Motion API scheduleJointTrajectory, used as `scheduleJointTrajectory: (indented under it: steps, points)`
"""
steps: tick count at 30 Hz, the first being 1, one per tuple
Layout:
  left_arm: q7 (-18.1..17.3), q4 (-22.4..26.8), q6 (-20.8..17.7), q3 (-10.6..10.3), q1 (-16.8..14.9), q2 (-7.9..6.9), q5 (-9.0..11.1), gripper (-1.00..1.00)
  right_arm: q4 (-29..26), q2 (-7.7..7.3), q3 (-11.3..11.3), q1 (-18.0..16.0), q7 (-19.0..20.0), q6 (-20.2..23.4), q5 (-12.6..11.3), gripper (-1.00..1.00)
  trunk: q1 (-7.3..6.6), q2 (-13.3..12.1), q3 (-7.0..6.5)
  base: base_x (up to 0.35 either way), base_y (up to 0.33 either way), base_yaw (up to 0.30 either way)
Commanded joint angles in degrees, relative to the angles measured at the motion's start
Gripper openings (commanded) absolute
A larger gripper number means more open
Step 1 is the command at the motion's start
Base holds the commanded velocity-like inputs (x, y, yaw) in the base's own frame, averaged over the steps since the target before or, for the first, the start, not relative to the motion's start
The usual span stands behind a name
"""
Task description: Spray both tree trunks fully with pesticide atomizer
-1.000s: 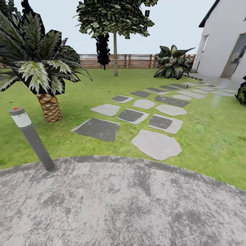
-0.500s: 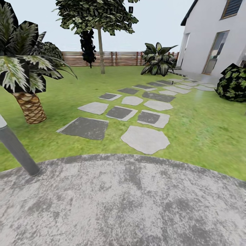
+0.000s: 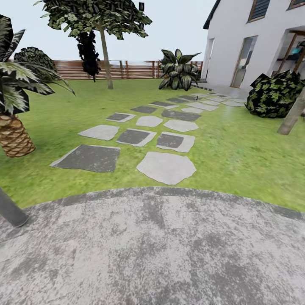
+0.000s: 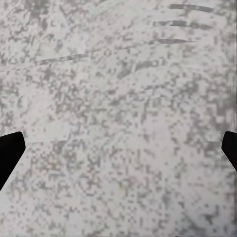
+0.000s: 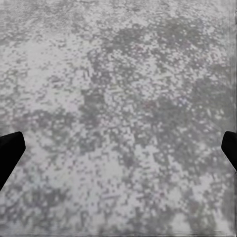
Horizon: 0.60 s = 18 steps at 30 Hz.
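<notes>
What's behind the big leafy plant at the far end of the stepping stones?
Behind the broad-leaved plant the brown slat fence runs on, with pale sky above. The stretch of fence directly behind its leaves is covered.

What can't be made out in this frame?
- Grey post, head view: top cut off by the left edge.
- Leaning trunk, head view: crown cut off by the right edge.
- Left gripper, right gripper, wrist views: only dark fingertips at the picture edges, over paving.
</notes>
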<state>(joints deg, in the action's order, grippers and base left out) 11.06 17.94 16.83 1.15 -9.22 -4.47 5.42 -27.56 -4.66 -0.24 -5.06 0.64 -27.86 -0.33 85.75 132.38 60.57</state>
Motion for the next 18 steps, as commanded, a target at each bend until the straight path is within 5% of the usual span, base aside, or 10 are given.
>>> scheduleJointTrajectory:
  steps: [1,7,18]
  points:
    - [-0.1,0.0,0.2,-0.1,0.0,-0.01,0.6,1.0,0.1,0.0,0.0,0.0,0.1,-0.2,0.0,1.0,0.21,0.4,0.29,0.0,0.0,-0.24]
    - [-0.1,0.0,0.2,-0.1,0.0,-0.01,0.6,1.0,0.1,0.0,0.0,0.0,0.1,-0.2,0.0,1.0,1.53,2.8,1.71,0.0,0.0,-0.24]
    - [0.0,0.0,0.2,-0.1,0.0,0.01,0.5,1.0,0.1,0.02,0.1,0.0,0.1,-0.2,0.0,1.0,1.53,2.8,2.21,0.032,0.0,-0.184]
